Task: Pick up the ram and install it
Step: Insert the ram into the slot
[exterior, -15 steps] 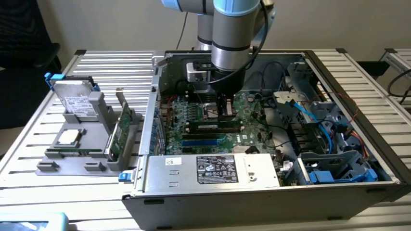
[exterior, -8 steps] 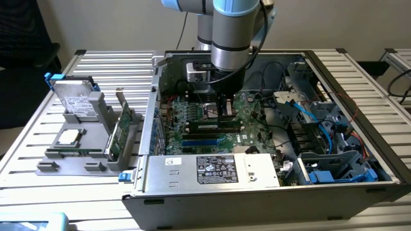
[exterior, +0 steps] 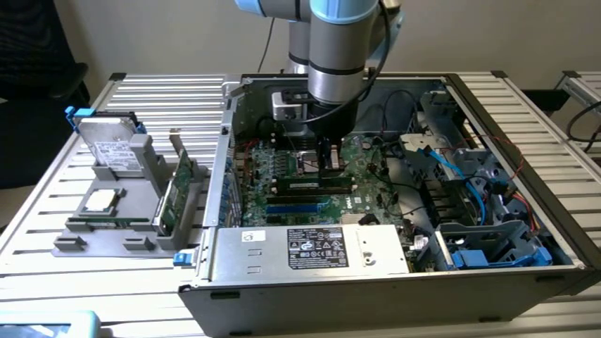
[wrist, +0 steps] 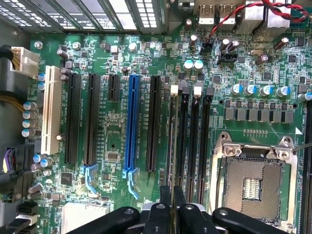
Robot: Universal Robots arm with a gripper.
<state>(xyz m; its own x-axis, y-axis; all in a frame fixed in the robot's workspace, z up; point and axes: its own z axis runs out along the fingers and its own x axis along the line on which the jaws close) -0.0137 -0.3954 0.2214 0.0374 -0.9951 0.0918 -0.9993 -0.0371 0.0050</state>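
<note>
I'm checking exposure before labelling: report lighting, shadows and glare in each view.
Exterior view: bright, even light on the slatted table; inside the computer case it is dimmer, shaded under the arm. Wrist view: rear vent slots glare white; the motherboard is evenly lit; the gripper looks near-black.

Lit softly and evenly from above. A table (exterior: 141, 95) of silver metal slats, laid from the exterior view's left to its right. Behind its far edge, a plain pale wall (exterior: 160, 35). Past the far corner at the exterior view's left, something dark, seemingly an office chair (exterior: 38, 63). Beyond the opposite far corner, a second table (exterior: 584, 83) of similar slats.
</note>
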